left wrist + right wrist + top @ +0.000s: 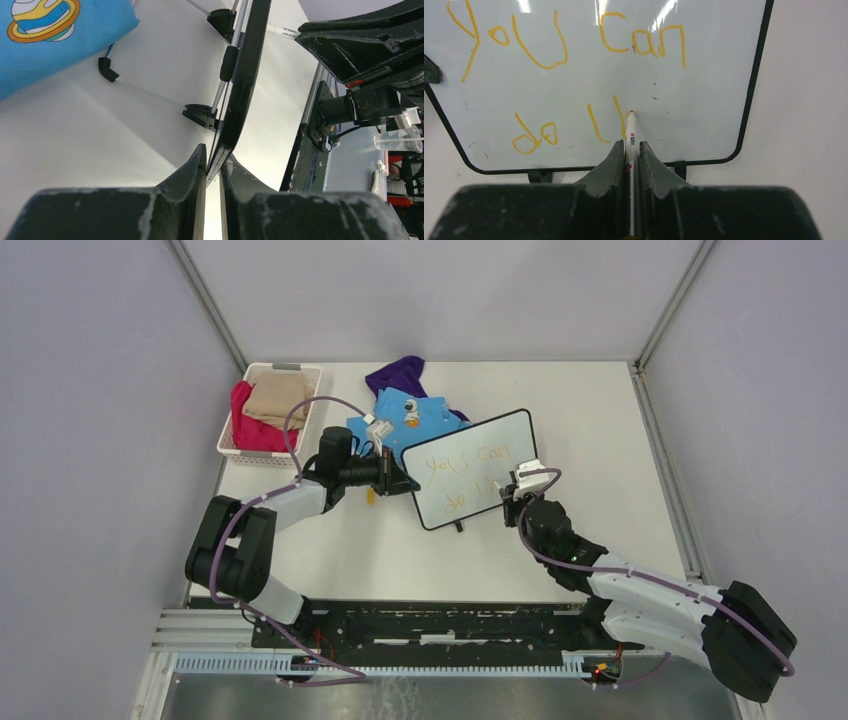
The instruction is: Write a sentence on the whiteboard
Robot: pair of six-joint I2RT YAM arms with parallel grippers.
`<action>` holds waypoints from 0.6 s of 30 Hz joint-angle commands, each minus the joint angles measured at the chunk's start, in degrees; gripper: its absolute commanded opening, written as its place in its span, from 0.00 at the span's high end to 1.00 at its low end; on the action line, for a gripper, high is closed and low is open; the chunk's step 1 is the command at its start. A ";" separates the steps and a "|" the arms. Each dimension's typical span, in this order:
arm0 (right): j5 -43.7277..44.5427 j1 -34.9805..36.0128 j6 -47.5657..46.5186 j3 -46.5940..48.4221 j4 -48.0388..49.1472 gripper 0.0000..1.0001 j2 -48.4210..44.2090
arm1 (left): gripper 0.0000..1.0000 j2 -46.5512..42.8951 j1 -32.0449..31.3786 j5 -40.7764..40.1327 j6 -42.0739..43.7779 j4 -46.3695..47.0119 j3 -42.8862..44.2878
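Observation:
The whiteboard (pixel 470 468) stands tilted on the table, black-framed with small feet. Its left edge (pixel 239 95) is pinched between the jaws of my left gripper (pixel 214 167), which is shut on it. The sentence (pixel 566 35) in orange-yellow reads "you can" on the top line, with "do" (pixel 535 136) and two strokes (pixel 605 120) below. My right gripper (pixel 629 146) is shut on a white marker (pixel 630 131). Its orange tip rests on the board just right of the last stroke. In the top view the right gripper (pixel 520 490) sits at the board's lower right.
A white basket (pixel 262 448) with red and tan cloth stands at the back left. Blue printed cloth (pixel 405 417) and purple cloth (pixel 398 373) lie behind the board. A blue shirt with a planet print (pixel 45 35) lies near the board's rear stand legs (pixel 150 95).

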 commanded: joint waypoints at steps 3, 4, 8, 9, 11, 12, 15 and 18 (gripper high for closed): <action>1.44 -1.28 0.05 2.60 0.48 1.00 0.25 | 0.98 1.68 -0.80 -3.45 3.04 -5.71 0.10; 1.37 -1.41 0.22 2.47 0.28 1.00 0.17 | 0.98 1.70 -0.81 -3.38 3.08 -5.71 0.11; 1.20 -1.50 0.85 1.07 -0.20 1.00 -0.39 | 0.98 1.74 -0.81 -3.38 3.09 -5.71 0.17; 1.21 -1.50 1.15 0.70 -0.35 1.00 -0.63 | 0.98 1.74 -0.81 -3.37 3.09 -5.71 0.12; 0.86 -1.50 1.37 -0.24 -0.52 1.00 -1.18 | 0.98 1.72 -0.81 -3.41 3.09 -5.71 0.12; 0.72 -1.50 1.67 -0.75 -0.51 1.00 -1.47 | 0.98 1.71 -0.81 -3.46 3.09 -5.71 0.10; 0.16 -1.50 2.14 -2.37 -0.61 1.00 -2.31 | 0.98 1.69 -0.80 -3.49 3.09 -5.71 0.13; -0.54 -1.53 2.59 -4.01 -0.45 1.00 -3.15 | 0.98 1.61 -0.88 -3.47 3.02 -5.71 0.15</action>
